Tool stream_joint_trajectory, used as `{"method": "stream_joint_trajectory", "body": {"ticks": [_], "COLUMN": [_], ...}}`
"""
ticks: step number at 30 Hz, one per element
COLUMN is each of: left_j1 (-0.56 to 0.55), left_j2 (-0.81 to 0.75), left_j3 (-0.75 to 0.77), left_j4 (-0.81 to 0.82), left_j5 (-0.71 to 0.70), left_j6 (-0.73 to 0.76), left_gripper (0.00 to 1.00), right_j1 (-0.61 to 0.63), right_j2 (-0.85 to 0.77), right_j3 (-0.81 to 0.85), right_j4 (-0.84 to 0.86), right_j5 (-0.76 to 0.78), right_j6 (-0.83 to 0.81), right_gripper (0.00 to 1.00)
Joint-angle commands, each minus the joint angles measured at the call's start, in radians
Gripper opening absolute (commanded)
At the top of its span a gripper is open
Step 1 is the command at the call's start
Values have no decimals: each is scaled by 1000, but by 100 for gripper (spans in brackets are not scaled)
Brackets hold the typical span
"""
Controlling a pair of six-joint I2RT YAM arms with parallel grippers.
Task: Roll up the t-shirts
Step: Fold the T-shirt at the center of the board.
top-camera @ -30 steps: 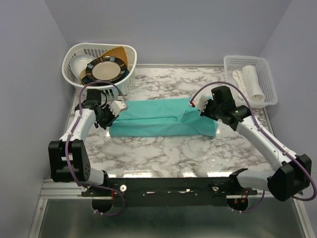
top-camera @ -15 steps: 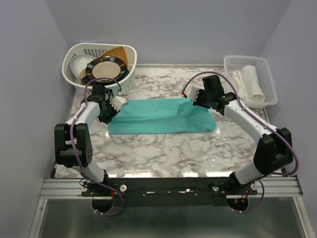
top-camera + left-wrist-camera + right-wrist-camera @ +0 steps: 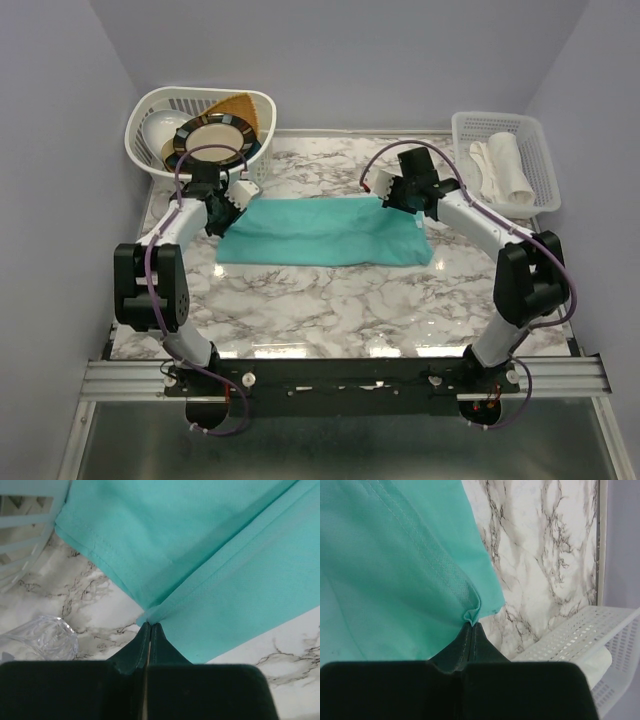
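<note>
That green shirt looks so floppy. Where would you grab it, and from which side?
At its two far corners, one from each end. The t-shirt lies flat as a long folded band, so only its thin edges offer a pinch. The left end effector and right end effector are shut on those corners, which should hold it taut.

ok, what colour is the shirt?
Plain teal-green shirt, no pattern; clearest in the left wrist view.

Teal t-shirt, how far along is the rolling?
Done: the t-shirt lies folded into a long flat band on the marble table. In hand: the left gripper and right gripper each pinch its far edge, one near each end. Left: no roll is started yet.
</note>
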Motion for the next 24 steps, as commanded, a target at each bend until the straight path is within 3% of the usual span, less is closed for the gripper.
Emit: {"method": "stream_joint_trajectory", "body": {"ticks": [1, 5, 9, 12, 15, 20, 24], "left_j1": [-51, -74, -82, -82, -82, -88, -96], "left_j2": [24, 35, 17, -43, -121, -158, -123], "left_j3": [24, 23, 27, 3, -49, -98, -123], "left_j4": [36, 80, 90, 97, 114, 41, -27], "left_j5": [-32, -89, -158, -238, -267, -131, -29], "left_j6": [-34, -72, -97, -118, -133, -137, -133], "left_gripper": [5, 15, 27, 33, 36, 36, 21], "right_j1": [-10, -11, -26, -42, -68, -128, -143], "right_j2": [41, 93, 111, 42, -30, -96, -120], "right_j3": [31, 63, 137, 152, 114, -37, -127], "right_j4": [54, 51, -30, -99, -212, -378, -433], "right_j5": [55, 128, 185, 150, 68, -95, -124], "right_j6": [8, 33, 126, 189, 200, 203, 165], "right_gripper": [1, 1, 42, 52, 52, 52, 53]}}
